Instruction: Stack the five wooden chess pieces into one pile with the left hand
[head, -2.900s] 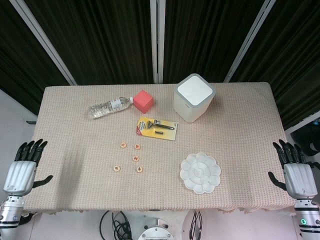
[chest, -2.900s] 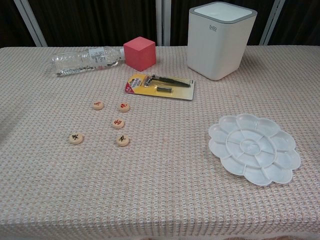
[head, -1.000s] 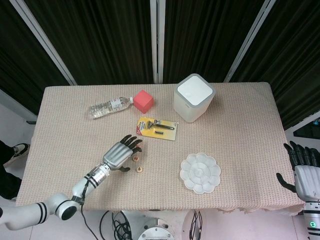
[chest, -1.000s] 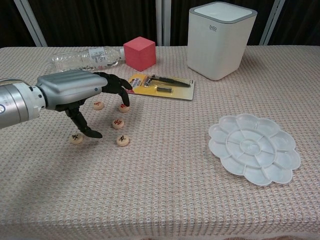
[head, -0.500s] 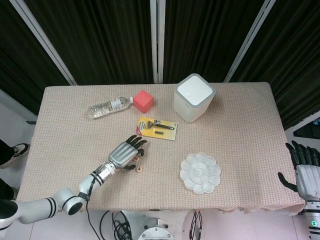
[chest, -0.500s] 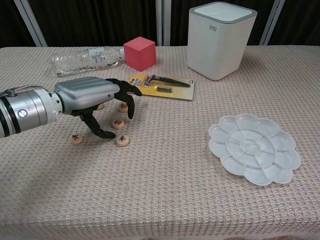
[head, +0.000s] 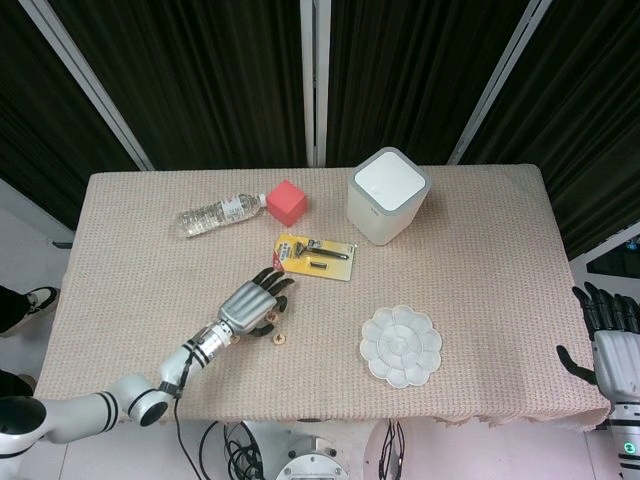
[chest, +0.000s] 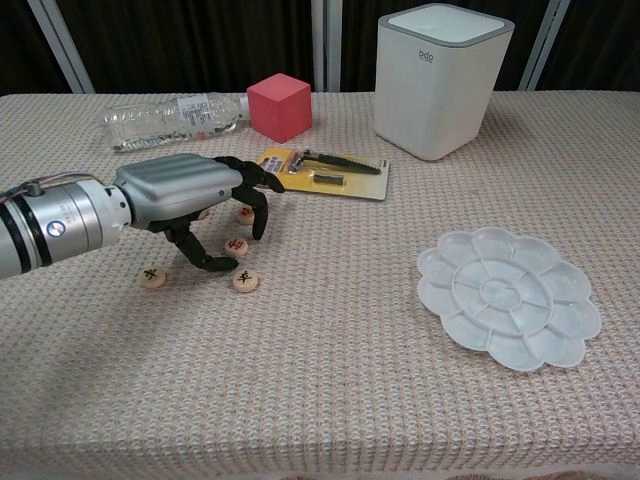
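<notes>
Five wooden chess pieces are the prize, and they lie flat and unstacked on the woven tablecloth (chest: 330, 400), left of centre. In the chest view, one piece (chest: 152, 276) sits out to the left, another (chest: 245, 281) lies nearest the front edge, and a third (chest: 236, 246) lies between the thumb and the bent fingers. A fourth (chest: 245, 212) peeks out behind the fingertips, and the fifth (chest: 203, 213) is just a sliver showing behind the palm.

Left hand (chest: 195, 200) is right over the cluster, palm down, fingers (chest: 262, 205) curled downward and thumb hooked toward the cloth near the middle piece. It holds nothing; fingers and thumb stand apart. Whether any tip touches a piece, I can't tell. From the head view the same hand (head: 250, 301) covers most of the pieces.

Just beyond the fingertips lies a yellow razor card (chest: 320, 172). Farther back stand a red cube (chest: 279, 106) and a clear water bottle (chest: 170, 119) lying on its side. A white bin (chest: 440, 80) stands at the back right, and a white flower-shaped palette (chest: 508, 297) lies well apart on the right.

Right hand (head: 613, 350) hangs off the table's right edge, fingers spread, holding nothing.
</notes>
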